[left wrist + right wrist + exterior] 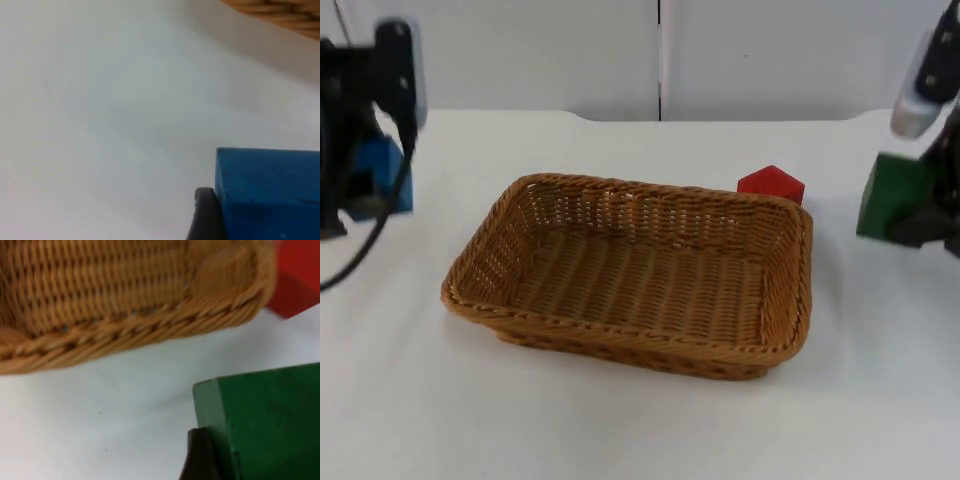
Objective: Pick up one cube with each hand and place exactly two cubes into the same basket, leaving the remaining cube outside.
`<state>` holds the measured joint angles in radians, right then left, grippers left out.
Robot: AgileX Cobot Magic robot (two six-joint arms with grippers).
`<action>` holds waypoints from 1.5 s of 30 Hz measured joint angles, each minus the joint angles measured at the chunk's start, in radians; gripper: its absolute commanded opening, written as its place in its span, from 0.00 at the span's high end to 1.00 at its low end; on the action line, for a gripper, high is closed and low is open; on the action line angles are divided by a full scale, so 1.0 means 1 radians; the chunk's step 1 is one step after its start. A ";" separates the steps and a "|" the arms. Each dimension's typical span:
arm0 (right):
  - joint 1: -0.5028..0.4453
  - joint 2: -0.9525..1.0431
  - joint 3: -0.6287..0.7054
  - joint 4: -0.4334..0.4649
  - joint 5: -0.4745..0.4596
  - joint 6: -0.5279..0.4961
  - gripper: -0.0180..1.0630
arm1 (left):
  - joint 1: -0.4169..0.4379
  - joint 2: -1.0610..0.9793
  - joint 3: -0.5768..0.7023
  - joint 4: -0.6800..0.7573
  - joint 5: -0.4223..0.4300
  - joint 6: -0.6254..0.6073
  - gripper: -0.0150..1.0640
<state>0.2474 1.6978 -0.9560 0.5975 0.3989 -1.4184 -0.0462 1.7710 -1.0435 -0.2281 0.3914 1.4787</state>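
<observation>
Carrying stage, both arms loaded; left gripper (365, 180) pinching a blue square-edged cube (382, 172) off the table, well left of the oblong woven wicker basket (520, 290); right gripper (920, 215) pinching a green block-shaped cube (888, 195) just beyond the basket's right rim; red cube (772, 184) resting on the white table top (620, 420) behind the far right corner, to remain outside; next move, by judgement: bring both cubes over the basket's hollow and release.
</observation>
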 measured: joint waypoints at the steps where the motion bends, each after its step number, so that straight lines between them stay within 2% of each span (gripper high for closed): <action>1: 0.000 -0.019 0.000 0.002 0.002 0.014 0.98 | 0.000 -0.029 0.000 0.000 0.005 -0.018 0.99; 7: 0.000 -0.103 0.000 0.004 0.003 0.106 0.98 | 0.000 -0.143 0.000 0.000 0.019 -0.131 0.99; 9: 0.000 -0.141 0.000 0.004 0.005 0.164 0.98 | 0.000 -0.191 0.000 0.000 0.019 -0.212 0.99; 10: 0.000 -0.156 0.000 0.004 0.007 0.199 0.98 | 0.000 -0.225 0.000 -0.006 0.022 -0.291 0.99; 12: 0.000 -0.168 0.000 0.004 0.011 0.223 0.98 | 0.000 -0.236 0.000 -0.009 0.026 -0.316 0.99; 15: 0.000 -0.197 0.000 0.004 0.024 0.310 0.98 | 0.000 -0.285 0.000 -0.057 0.058 -0.464 0.99; 17: 0.000 -0.211 0.000 0.004 0.032 0.363 0.98 | 0.000 -0.299 0.000 -0.105 0.087 -0.519 0.99; 19: 0.000 -0.218 0.000 0.004 0.038 0.391 0.98 | 0.000 -0.301 0.000 -0.117 0.093 -0.532 0.99; 23: 0.000 -0.222 0.000 0.004 0.073 0.470 0.98 | 0.000 -0.306 0.000 -0.219 0.169 -0.580 0.99; 37: 0.000 -0.222 0.000 0.004 0.097 0.512 0.98 | 0.000 -0.302 0.000 -0.391 0.198 -0.590 0.99; 42: 0.052 -0.222 0.000 0.004 0.056 0.514 0.98 | 0.000 -0.270 0.000 -0.436 0.199 -0.593 0.99; 45: 0.109 -0.222 0.000 0.004 -0.003 0.516 0.98 | 0.000 -0.232 0.000 -0.449 0.199 -0.593 0.99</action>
<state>0.3564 1.4756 -0.9560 0.6017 0.3956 -0.9024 -0.0462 1.5389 -1.0435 -0.6772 0.5906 0.8859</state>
